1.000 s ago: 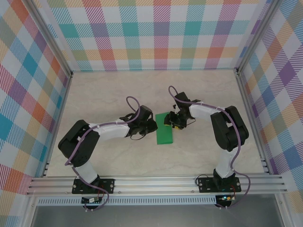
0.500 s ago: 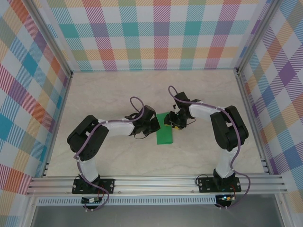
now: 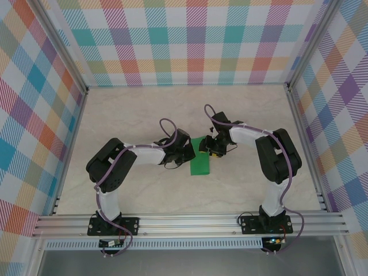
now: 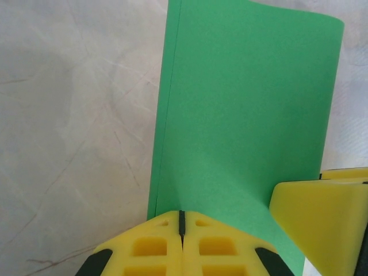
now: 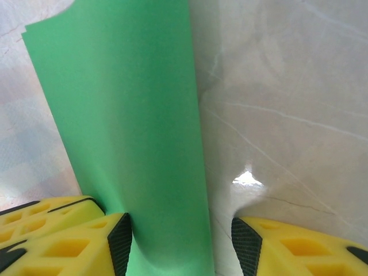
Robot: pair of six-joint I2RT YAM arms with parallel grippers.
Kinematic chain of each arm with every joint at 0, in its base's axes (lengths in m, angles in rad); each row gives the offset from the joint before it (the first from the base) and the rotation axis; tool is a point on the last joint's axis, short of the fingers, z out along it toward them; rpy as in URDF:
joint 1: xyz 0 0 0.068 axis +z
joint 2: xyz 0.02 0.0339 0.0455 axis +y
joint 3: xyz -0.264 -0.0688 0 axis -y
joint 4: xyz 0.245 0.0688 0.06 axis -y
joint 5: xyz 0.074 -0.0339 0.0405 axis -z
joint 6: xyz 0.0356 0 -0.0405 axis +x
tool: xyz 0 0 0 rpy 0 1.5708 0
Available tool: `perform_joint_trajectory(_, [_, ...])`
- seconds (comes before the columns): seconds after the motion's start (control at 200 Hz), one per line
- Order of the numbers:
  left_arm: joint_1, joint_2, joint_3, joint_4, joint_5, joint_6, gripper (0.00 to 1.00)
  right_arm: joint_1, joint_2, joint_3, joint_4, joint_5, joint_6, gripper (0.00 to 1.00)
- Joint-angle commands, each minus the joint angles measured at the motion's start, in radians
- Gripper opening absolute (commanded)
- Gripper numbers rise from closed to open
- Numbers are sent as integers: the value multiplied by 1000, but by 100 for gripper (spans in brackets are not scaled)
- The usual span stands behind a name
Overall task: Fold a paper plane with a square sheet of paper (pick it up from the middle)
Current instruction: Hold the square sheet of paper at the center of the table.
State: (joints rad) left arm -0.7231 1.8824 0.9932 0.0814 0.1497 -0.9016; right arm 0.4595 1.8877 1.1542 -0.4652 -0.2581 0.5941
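Lying near the middle of the table point(image 3: 132, 115), the sheet of paper point(image 3: 200, 165) is doubled over into a narrow green rectangle, its long side running away from the arm bases. In the left wrist view two layers show along one edge, nearly lined up, while the opposite side looks rounded and soft. I judge from this that the first fold is made but not pressed sharp.

The left gripper point(image 4: 181, 221) reaches the sheet from the left with its fingers pressed together, only a thin seam between them. The tips rest at the paper's edge, most likely to hold the layers down like a thumb. I cannot tell whether a layer is caught in the seam.

The right gripper point(image 5: 181, 230) comes in from the other side with its fingers spread wide. One straight edge of the paper runs into the gap, and the sheet bulges up slightly against one finger. That open straddle looks like readiness to nip or press an edge while the left arm pins the sheet.

Seen from above, the two grippers sit close together over the far half of the paper, leaving its near end free on the table. The plane looks to be at an early stage, as the sheet is a plain rectangle with no pointed end.
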Motion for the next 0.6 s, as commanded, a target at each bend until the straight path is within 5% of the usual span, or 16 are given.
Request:
perform_joint_trajectory(0.0, [7, 46, -18, -28, -5, -3, 3, -2, 51, -19, -18, 82, -20, 57])
perform_joint_trajectory(0.27, [8, 37, -45, -45, -21, 9, 3, -88, -138, -11, -26, -13, -96, 59])
perform_joint_trajectory(0.595, [7, 17, -48, -43, -21, 7, 3, -104, -166, -80, 114, -336, -97, 28])
